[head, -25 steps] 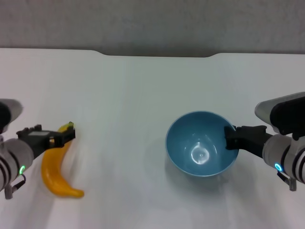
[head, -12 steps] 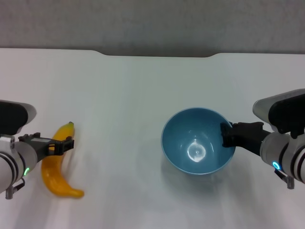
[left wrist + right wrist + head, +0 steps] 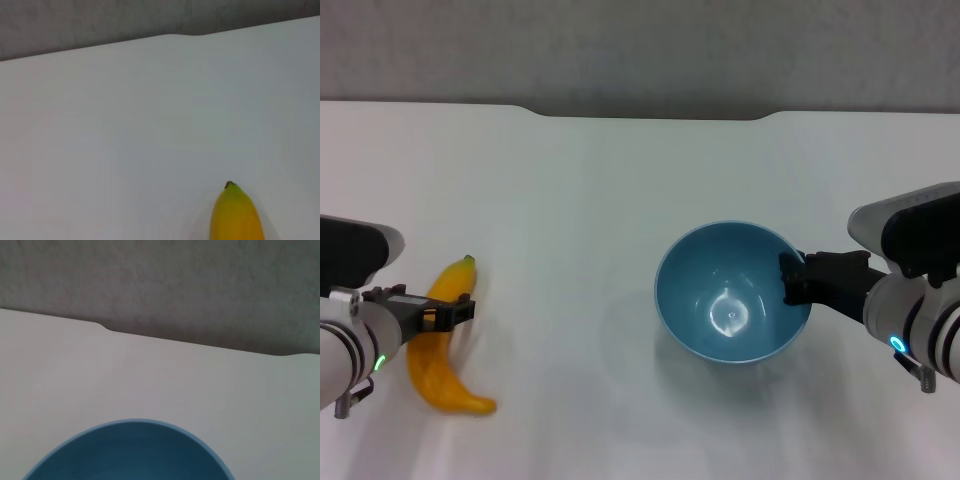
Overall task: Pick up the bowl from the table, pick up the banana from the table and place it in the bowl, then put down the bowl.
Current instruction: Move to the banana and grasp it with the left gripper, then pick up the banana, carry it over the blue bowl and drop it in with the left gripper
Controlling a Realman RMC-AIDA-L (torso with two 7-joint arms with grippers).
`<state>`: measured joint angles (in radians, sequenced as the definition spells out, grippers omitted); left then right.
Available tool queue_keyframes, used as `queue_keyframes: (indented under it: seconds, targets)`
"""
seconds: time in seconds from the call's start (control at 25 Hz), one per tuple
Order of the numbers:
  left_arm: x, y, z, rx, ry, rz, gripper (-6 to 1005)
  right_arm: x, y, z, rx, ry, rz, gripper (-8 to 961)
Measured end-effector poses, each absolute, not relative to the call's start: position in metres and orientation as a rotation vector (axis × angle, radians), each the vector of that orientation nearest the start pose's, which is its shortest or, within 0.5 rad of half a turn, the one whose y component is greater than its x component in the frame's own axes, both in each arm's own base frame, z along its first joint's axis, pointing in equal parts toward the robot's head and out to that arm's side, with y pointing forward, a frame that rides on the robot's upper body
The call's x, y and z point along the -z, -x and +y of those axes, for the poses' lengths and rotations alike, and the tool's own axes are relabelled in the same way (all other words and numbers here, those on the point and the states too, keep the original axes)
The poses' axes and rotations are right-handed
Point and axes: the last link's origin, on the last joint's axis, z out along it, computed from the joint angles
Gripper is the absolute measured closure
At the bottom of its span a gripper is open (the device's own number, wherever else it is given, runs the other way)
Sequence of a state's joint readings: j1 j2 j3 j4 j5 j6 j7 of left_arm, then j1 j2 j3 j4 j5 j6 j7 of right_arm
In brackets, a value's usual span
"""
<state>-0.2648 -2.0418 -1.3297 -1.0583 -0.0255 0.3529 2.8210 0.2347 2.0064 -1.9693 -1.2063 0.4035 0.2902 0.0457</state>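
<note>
The light blue bowl is held a little above the white table, right of centre, with its shadow beneath it. My right gripper is shut on the bowl's right rim. The bowl's far rim shows in the right wrist view. The yellow-orange banana lies on the table at the near left, its stem tip pointing away. My left gripper is open across the banana's upper half. The left wrist view shows the banana's tip. The bowl is empty.
The table's far edge has a shallow notch with a grey wall behind it. Bare white tabletop lies between the banana and the bowl.
The right gripper has carried the bowl up and slightly left. The left gripper has moved back along the banana from its stem tip toward its middle. The banana has not moved.
</note>
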Motion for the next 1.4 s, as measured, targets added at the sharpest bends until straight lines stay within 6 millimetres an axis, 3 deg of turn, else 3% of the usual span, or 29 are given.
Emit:
queue_keyframes:
  seconds: [0.96,1.16,1.28,1.4]
  targets:
    - [0.0389,0.3131,0.3601,-0.031,1.807,-1.071,116,0.059,-0.2436,0.3474,-0.195,2.062,0.907,910]
    - [0.0389,0.3125,0.36,-0.03,1.808,-1.071,279,0.0591,-0.2443,0.3472,-0.193,2.062,0.908,910]
    - [0.0383,0.3114,0.3598,-0.023,1.807,-1.07,489,0.0594,-0.2455,0.3469,-0.189,2.061,0.911,909]
    - [0.0357,0.3078,0.3586,-0.003,1.804,-1.067,491,0.0595,-0.2464,0.3467,-0.187,2.06,0.912,909]
